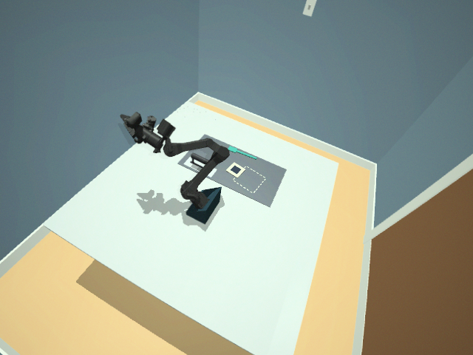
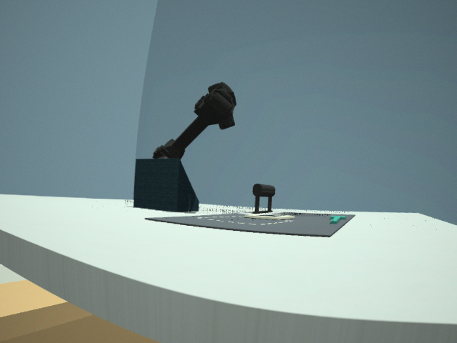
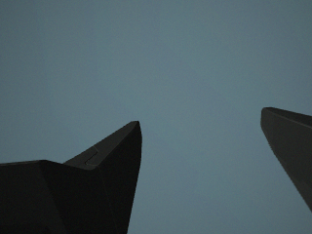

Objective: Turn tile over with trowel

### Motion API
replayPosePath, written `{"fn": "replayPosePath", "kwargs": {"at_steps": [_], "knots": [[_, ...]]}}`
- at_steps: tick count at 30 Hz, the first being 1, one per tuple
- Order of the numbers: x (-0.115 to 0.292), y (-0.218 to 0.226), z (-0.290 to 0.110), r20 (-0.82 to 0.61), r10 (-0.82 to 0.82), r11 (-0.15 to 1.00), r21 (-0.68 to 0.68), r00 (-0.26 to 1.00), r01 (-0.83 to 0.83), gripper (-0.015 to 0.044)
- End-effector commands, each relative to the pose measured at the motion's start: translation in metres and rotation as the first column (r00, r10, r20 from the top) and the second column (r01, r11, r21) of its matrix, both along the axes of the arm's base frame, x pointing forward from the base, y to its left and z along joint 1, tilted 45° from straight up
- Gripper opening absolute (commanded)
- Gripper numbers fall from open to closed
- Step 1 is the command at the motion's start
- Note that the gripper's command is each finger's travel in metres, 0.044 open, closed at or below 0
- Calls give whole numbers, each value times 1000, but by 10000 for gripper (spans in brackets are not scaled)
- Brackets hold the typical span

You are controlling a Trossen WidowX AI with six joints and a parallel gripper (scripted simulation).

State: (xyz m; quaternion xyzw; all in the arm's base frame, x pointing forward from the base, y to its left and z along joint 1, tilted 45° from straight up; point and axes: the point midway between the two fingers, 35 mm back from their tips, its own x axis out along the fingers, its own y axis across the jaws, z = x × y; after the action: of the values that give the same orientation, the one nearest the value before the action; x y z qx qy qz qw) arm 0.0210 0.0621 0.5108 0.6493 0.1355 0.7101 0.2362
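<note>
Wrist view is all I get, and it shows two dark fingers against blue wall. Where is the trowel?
Observer: The black-handled trowel lies flat on the grey mat, at the end away from the dashed outline; the gripper is off past that same end, open and holding nothing.
Operator: Is the tile turned over yet?
Observer: No. The tile shows its dark marked square face up.
Operator: Is it inside the outline?
Observer: No, it sits just beside the dashed outline, on the side nearer the trowel.
Operator: How high is the gripper?
Observer: The exterior view shows the arm rising steeply from its dark blue base, the wrist well above the table.
</note>
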Motion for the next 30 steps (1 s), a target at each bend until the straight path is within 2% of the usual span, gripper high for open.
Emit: {"fn": "replayPosePath", "kwargs": {"at_steps": [1, 14, 22, 30], "knots": [[-13, 5, -4, 81, -94, 995, -7, 992, 95, 300], [-43, 37, -24, 352, -394, 907, -1, 849, 421, 300], [-51, 65, -42, 511, -522, 803, 24, 683, 596, 300], [-49, 96, -65, 655, -584, 674, 62, 480, 736, 300]]}}
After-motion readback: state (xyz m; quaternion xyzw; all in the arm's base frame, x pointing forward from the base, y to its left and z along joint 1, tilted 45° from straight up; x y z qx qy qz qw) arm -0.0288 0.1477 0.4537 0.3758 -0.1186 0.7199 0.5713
